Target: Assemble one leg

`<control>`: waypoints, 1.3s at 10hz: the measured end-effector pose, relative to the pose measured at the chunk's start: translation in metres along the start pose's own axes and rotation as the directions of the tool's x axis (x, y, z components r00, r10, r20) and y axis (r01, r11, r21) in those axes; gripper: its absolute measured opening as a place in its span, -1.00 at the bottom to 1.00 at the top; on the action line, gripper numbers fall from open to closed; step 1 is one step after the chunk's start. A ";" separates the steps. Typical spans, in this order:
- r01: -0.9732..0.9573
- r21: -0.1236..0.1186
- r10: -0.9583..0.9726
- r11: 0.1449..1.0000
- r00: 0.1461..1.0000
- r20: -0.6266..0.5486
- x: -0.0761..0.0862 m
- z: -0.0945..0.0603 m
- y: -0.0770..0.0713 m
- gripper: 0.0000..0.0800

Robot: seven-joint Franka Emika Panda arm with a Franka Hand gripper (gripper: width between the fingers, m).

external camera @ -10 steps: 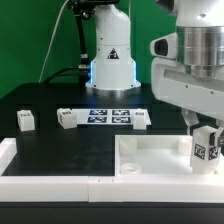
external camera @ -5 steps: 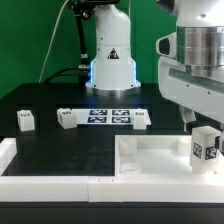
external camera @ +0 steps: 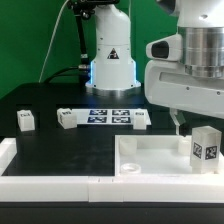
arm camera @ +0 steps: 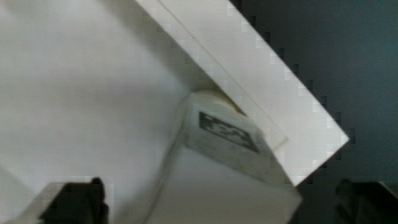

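Because the leg (external camera: pixel 205 146) stands upright at a corner of the large white tray-like piece (external camera: pixel 150 160), on the exterior view's right, it is judged to have been set over one of the corner holes where it is meant to be fixed. Its tagged face is turned toward the exterior camera, and it is seen free of the gripper (external camera: pixel 180 122), whose one visible fingertip hangs just beside and above the leg, apart from it. In the wrist view the two dark fingertips (arm camera: pixel 75 200) are shown well apart, with the leg (arm camera: pixel 222 140) lying between and beyond them against the tray's raised wall (arm camera: pixel 249 70); the gripper is therefore taken to be spread and nothing is pinched.

Three further small white blocks (external camera: pixel 25 121) are left in a row at the far side of the black table (external camera: pixel 60 150), beside the marker board (external camera: pixel 108 116), presumably kept within reach for later steps. Whether the leg is fully seated in its hole cannot be told, since its foot is hidden by the tray's wall. A regrasp for turning or pressing is judged a likely need.
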State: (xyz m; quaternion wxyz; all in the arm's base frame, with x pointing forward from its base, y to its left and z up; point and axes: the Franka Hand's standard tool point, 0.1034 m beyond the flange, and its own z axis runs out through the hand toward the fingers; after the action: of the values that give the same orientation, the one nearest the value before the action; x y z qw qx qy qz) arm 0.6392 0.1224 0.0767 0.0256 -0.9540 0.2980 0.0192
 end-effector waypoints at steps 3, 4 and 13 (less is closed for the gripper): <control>0.331 -0.015 -0.331 0.943 0.943 -0.005 0.000 0.000 0.001 0.62; 0.426 -0.020 -0.426 0.905 0.905 -0.006 0.001 0.000 0.001 0.62; 0.679 -0.043 -0.679 0.733 0.734 -0.006 0.006 -0.001 0.003 -0.27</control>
State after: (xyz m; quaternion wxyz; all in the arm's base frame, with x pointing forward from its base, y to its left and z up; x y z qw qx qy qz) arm 0.6418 0.1163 0.0773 0.0095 -0.9975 -0.0706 0.0038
